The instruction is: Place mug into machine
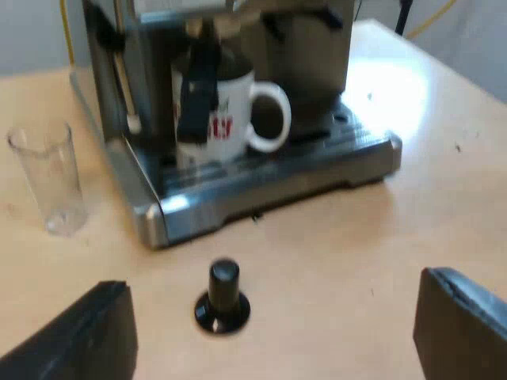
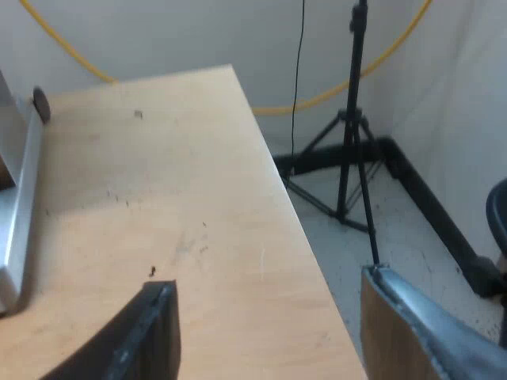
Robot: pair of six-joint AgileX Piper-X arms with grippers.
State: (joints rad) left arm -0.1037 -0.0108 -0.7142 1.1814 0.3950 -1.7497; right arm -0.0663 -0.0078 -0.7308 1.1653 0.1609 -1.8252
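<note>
One mug (image 1: 235, 107) stood in the machine (image 1: 238, 194); one glass (image 1: 51, 178), one tamper (image 1: 223, 297) nearby; left gripper (image 1: 271, 313) and right gripper (image 2: 268, 283) gaped empty.

Counting up: one espresso machine (image 1: 261, 178), one white mug (image 1: 231, 125), one measuring glass (image 1: 49, 178), one black-knob tamper (image 1: 223, 297), one wooden table (image 1: 412, 237), and there's one tripod stand (image 2: 349, 150) too

Mug (image 1: 235, 119) on machine's drip tray (image 1: 269, 184)

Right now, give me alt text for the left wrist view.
A white mug stands on the drip tray of the espresso machine. A black-knobbed tamper and a measuring glass sit on the table nearby; my left gripper is open.
</note>
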